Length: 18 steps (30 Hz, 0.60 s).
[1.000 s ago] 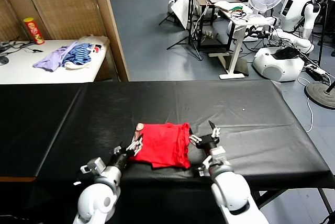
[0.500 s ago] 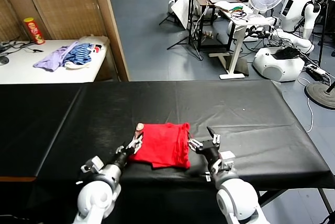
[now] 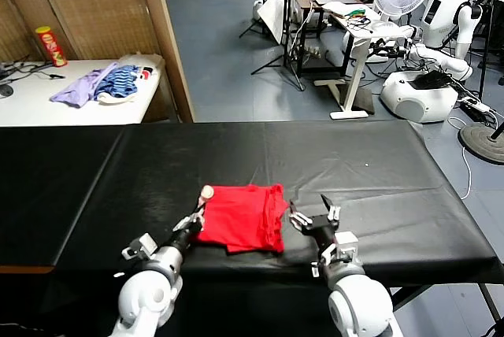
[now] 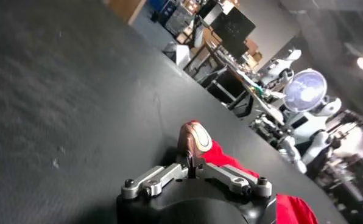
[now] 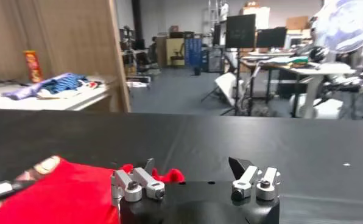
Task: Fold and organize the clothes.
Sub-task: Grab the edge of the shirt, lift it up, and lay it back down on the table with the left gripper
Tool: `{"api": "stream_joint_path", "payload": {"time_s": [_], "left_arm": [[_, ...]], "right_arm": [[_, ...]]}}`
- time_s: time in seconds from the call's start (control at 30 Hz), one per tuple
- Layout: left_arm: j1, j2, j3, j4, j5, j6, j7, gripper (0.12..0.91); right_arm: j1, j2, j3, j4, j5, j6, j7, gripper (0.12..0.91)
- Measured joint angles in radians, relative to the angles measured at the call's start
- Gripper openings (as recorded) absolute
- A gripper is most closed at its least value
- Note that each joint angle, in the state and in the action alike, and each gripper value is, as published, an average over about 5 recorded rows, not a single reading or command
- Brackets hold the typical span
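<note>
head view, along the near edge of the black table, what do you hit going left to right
Left pincer, shut on the shirt's left edge → folded bright red cotton T-shirt → right pincer, open just off the shirt's right edge → bare black table cover.

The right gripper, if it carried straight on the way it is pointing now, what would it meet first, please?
Most likely nothing soon: the open right gripper sits just beside the red T-shirt, pointing away across bare black table. Depth is hard to judge, but its path looks free.

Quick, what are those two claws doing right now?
Left gripper: shut on the red T-shirt, at its edge.
Right gripper: open, holding nothing, beside the shirt.
</note>
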Motion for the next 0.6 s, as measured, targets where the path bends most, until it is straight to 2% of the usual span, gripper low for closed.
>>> {"api": "stream_joint_path", "payload": {"time_s": [0.17,0.33,0.47,0.6], "left_arm": [[0.022,0.016,-0.005,-0.038,0.285,0.027,-0.026,0.145],[0.039,0.065,-0.025,-0.069,0.573,0.038,-0.010,0.145],[0.035,0.138,-0.052,-0.085,0.727,0.037,0.005,0.145],[0.033,0.238,-0.093,-0.097,0.837,0.023,0.012,0.145]], "right_arm": [[-0.047,0.007,0.008,0.044,-0.039,-0.027,0.005,0.798],[-0.065,0.007,0.014,0.070,-0.043,-0.033,0.006,0.798],[-0.070,0.008,0.016,0.079,-0.043,-0.034,0.007,0.798],[-0.071,0.008,0.019,0.086,-0.042,-0.034,0.008,0.798]]}}
